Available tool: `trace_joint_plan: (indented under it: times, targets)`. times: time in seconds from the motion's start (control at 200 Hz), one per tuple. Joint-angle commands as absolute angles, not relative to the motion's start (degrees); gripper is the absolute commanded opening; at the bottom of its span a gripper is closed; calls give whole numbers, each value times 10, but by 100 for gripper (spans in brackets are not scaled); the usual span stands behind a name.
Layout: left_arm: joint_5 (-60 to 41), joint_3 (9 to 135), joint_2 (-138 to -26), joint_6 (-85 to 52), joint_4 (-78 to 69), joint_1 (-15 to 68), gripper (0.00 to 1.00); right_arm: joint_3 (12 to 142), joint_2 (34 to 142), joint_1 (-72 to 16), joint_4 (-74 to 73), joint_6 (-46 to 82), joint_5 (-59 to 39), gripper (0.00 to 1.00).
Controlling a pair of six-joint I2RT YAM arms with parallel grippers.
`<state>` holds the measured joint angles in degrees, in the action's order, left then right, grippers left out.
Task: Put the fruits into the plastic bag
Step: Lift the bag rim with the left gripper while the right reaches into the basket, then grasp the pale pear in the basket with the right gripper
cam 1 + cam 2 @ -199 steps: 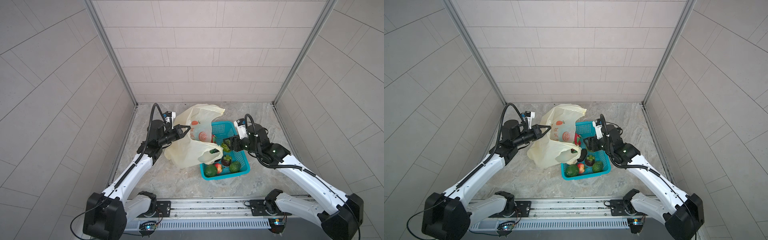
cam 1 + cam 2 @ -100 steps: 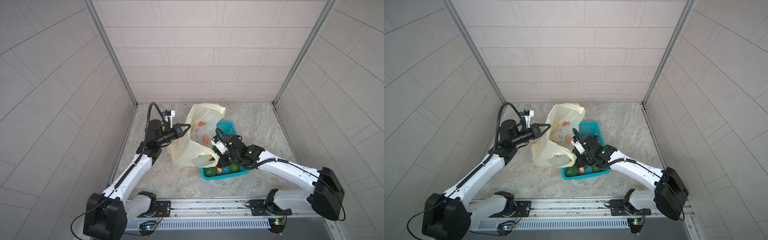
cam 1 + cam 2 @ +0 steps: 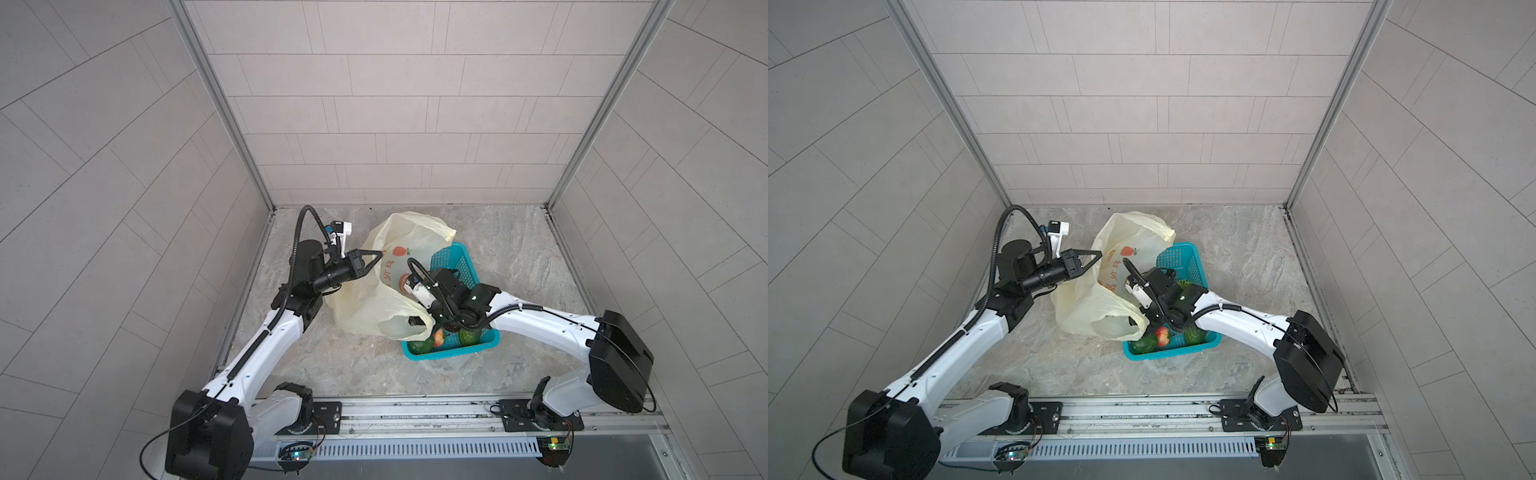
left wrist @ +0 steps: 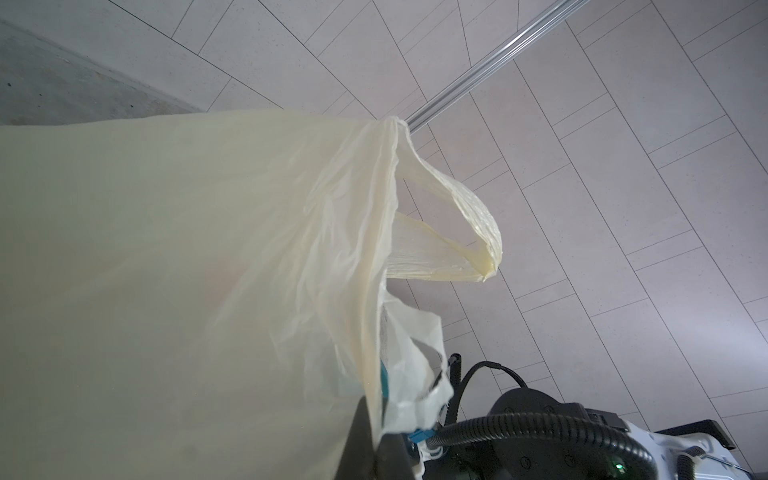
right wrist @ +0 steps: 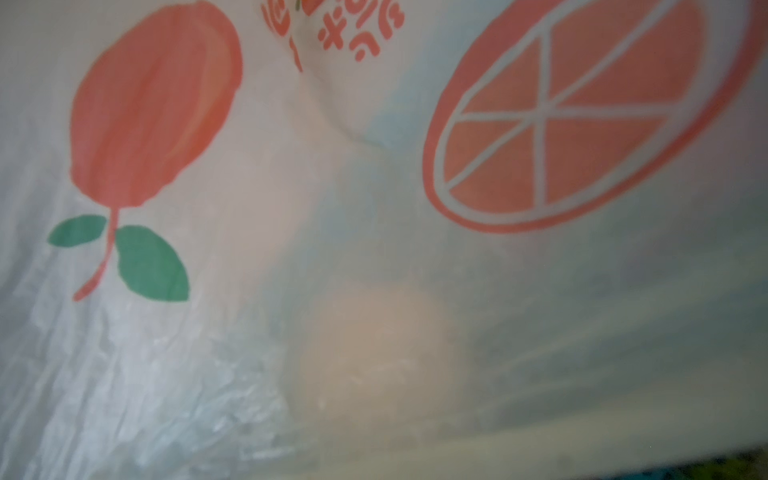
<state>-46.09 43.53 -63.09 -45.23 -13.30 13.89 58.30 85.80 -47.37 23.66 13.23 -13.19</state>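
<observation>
Plastic bag (image 3: 386, 286) seen at frame centre on the desk (image 3: 511, 249), its edge pinched in the closed left tool (image 3: 379, 254), right tool hidden behind the bag, opening indeterminable, apple (image 3: 1163, 336) and avocados (image 3: 1144, 344) left in teal basket (image 3: 1183, 257) lower right of the bag

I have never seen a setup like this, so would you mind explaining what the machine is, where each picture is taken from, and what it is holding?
These are two white robot arms on a rail, each ending in a gripper. Two pictures look down from overhead, almost the same view; the other two come from small cameras on the arms' wrists.

On the stone surface stands a teal basket with toy fruit: a red apple and green avocados. Beside and partly over it lies a cream plastic bag printed with fruit pictures.

The left gripper is shut on the bag's upper edge, holding it up. The right gripper reaches into the bag's lower opening; the bag hides its jaws, so I cannot tell whether it holds anything. Its wrist camera sees only the bag's printed plastic up close.
</observation>
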Motion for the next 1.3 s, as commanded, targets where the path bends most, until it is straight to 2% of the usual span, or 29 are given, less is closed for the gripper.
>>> trace_joint_plan:
  times: [0.0, 0.13, 0.265, 0.365, 0.445, 0.52, 0.756, 0.971, 1.186, 1.296]
  targets:
    - [-471, 437, -617, -440, -142, 136, 0, 598, 874, -476, 245, 117, -106, 80]
    - [-469, 437, -619, -440, -141, 135, 0, 605, 891, -476, 253, 116, -89, 80]
    - [-468, 438, -620, -440, -139, 136, 0, 621, 911, -476, 266, 119, -84, 75]
    - [-468, 438, -620, -441, -138, 135, 0, 623, 911, -476, 266, 122, -83, 64]
    - [-468, 438, -621, -441, -137, 135, 0, 621, 902, -475, 265, 125, -87, 47]
    - [-468, 438, -622, -440, -136, 136, 0, 616, 888, -472, 267, 129, -87, 39]
    - [-466, 438, -626, -436, -134, 135, 0, 591, 791, -450, 270, 151, -28, 31]
    - [-466, 436, -627, -433, -131, 136, 0, 561, 664, -427, 258, 158, 18, 30]
    - [-466, 436, -627, -434, -132, 135, 0, 565, 583, -413, 245, 151, 31, 29]
    - [-466, 433, -624, -434, -133, 136, 0, 587, 580, -413, 230, 132, -4, 29]
